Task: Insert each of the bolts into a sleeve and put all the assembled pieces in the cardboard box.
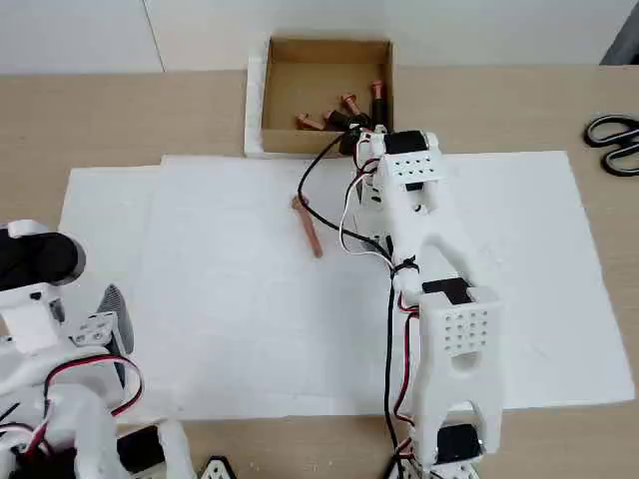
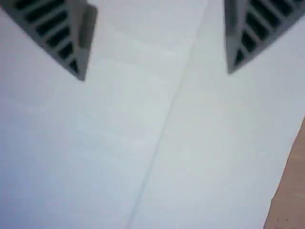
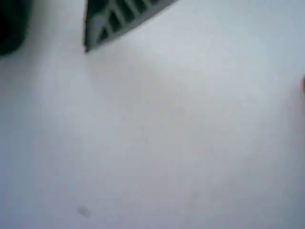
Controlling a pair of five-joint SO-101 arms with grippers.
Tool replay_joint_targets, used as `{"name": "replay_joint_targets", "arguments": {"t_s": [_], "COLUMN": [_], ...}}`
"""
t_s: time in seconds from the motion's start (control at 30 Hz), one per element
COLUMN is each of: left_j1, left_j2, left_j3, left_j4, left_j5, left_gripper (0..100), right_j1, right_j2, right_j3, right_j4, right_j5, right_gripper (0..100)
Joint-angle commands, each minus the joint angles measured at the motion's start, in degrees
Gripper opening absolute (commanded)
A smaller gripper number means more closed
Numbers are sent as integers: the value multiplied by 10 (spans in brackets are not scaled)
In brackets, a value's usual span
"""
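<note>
A cardboard box (image 1: 329,45) sat at the top middle of the high view, on the tan table (image 1: 100,110). A few brown pieces (image 1: 344,110) lay inside it, toward its right side and near its front wall. Below the box, a big sheet of white paper (image 1: 200,299) covered most of the table. One loose brown piece (image 1: 309,228) lay by itself on the paper, a little left of the middle of the frame and tilted. I could not tell if it was a bolt alone or a bolt in a sleeve. The right arm (image 1: 439,259) ran from the bottom of the frame up to the box. The right hand (image 1: 359,140) was over the white paper below the box, to the right of the loose piece. The arm covered it, so I could not tell if that hand was open or shut, or if it held anything. Black and red wires (image 1: 318,215) hung from the arm, close to the loose piece. The left arm (image 1: 50,399) was folded up in the lower left corner. In the left wrist view, the left hand (image 2: 157,69) was spread wide open over the white paper and held nothing. A pair of scissors (image 1: 614,143) lay on the table at the right edge of the high view, well apart from the box.
</note>
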Motion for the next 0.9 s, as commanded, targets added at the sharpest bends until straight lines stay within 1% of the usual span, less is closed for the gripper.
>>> {"name": "replay_joint_targets", "arguments": {"t_s": [0.0, 0.07, 0.27, 0.43, 0.53, 0.73, 0.87], "left_j1": [-1, -1, -1, -1, -1, -1, -1], "left_j2": [-3, -3, -3, -3, -3, -2, 3], "left_j3": [1, 1, 1, 1, 1, 13, 17], "left_j4": [-16, -16, -16, -16, -16, -26, -31], "left_j5": [4, 4, 4, 4, 4, 4, 4], "left_gripper": [182, 182, 182, 182, 182, 182, 182], "right_j1": [8, 18, 54, 75, 72, 62, 65], "right_j2": [7, 15, 37, 17, -30, -145, -192], "right_j3": [-15, -16, -18, -35, -66, -69, -68], "right_j4": [2, 0, 0, 16, 55, 64, 69], "right_j5": [6, 8, 8, 11, 11, 11, 11], "right_gripper": [188, 159, 4, 3, 3, 3, 3]}}
